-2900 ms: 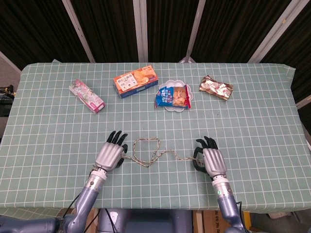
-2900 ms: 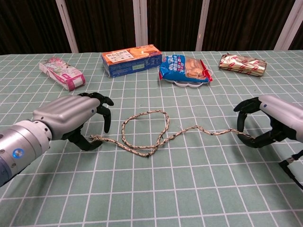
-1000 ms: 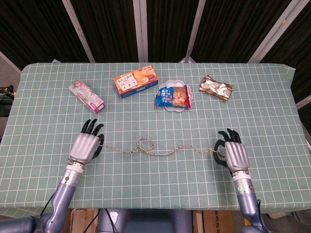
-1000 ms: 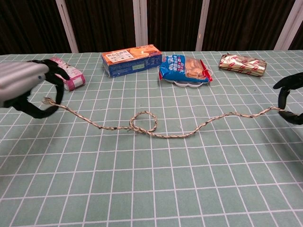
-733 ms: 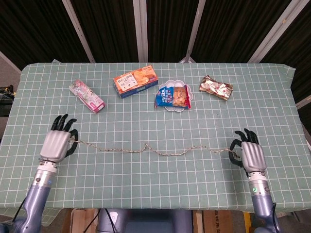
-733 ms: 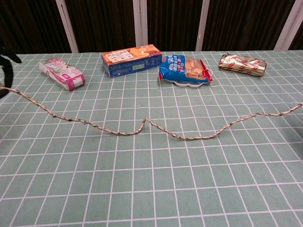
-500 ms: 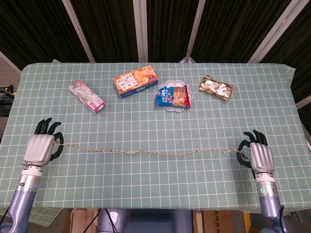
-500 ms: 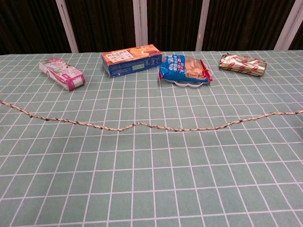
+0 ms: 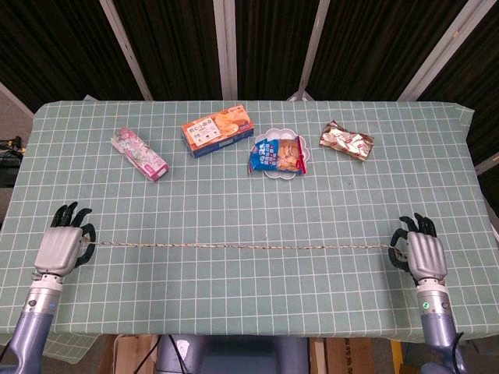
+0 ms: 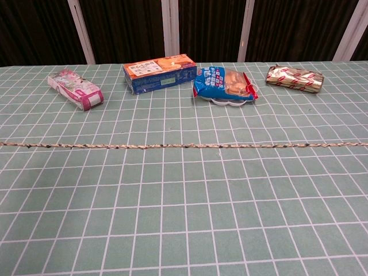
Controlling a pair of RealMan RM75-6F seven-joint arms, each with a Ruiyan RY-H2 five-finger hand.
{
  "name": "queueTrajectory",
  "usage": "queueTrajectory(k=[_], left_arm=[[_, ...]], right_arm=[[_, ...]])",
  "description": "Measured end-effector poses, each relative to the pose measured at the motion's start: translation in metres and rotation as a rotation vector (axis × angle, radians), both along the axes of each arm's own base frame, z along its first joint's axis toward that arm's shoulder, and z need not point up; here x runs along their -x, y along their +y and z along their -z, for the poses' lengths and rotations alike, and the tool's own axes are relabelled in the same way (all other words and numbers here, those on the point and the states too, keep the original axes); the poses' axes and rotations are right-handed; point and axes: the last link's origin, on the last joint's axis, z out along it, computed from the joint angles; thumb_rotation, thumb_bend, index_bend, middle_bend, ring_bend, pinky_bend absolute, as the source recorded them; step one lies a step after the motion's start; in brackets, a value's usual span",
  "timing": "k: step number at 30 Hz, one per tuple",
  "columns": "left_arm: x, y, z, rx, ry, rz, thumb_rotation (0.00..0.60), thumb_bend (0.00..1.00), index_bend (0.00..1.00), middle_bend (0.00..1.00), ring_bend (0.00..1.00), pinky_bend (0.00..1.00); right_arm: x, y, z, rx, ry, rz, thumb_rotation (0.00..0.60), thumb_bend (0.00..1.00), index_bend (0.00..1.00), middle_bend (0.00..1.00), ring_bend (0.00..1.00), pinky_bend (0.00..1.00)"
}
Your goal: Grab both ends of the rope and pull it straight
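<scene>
A thin speckled rope (image 9: 242,247) runs in a straight taut line across the near part of the green checked table (image 9: 249,304). In the chest view the rope (image 10: 184,145) spans the whole width and both ends leave the frame. My left hand (image 9: 58,245) holds the rope's left end near the table's left edge, fingers curled around it. At the right edge my right hand (image 9: 422,253) holds the other end the same way. Neither hand shows in the chest view.
Along the far side lie a pink packet (image 9: 139,153), an orange and blue box (image 9: 217,130), a blue snack bag on a white plate (image 9: 279,155) and a shiny brown packet (image 9: 347,141). The near table edge is well below the rope.
Both hands moved further apart, left one leftward and right one rightward. The rope's loop and waves have pulled out into a straight line.
</scene>
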Motion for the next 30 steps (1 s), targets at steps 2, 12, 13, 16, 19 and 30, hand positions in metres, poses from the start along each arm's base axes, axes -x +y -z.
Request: queueTrajectory(k=[2,12,13,16,19,30], left_arm=[[0.002,-0.001,0.004,0.008,0.006,-0.003,0.6,0.55,0.61,0.16,0.0,0.0],[0.006,-0.001,0.013,0.022,0.03,-0.016,0.6,0.49,0.48,0.11,0.0,0.0],[0.006,-0.002,0.013,0.023,0.035,-0.018,0.6,0.48,0.46,0.1,0.0,0.0],[0.008,-0.002,0.013,0.024,0.055,-0.026,0.6,0.43,0.41,0.06,0.0,0.0],[0.008,-0.003,0.012,0.026,0.065,-0.038,0.6,0.37,0.37,0.02,0.0,0.0],[0.005,-0.012,-0.009,0.011,0.031,-0.071,0.6,0.16,0.16,0.0,0.0,0.0]], right_arm=[[0.001,-0.001,0.002,-0.006,0.001,0.004,0.6,0.43,0.64,0.21,0.0,0.0],[0.004,-0.006,0.015,-0.043,0.01,0.02,0.6,0.43,0.41,0.11,0.0,0.0],[0.004,-0.006,0.016,-0.048,0.014,0.018,0.6,0.43,0.37,0.09,0.0,0.0],[0.002,-0.005,0.018,-0.055,0.014,0.013,0.6,0.43,0.16,0.01,0.0,0.0],[0.001,-0.005,0.017,-0.062,0.017,0.009,0.6,0.43,0.0,0.0,0.0,0.0],[-0.003,0.003,0.0,-0.053,0.018,0.008,0.6,0.42,0.0,0.0,0.0,0.0]])
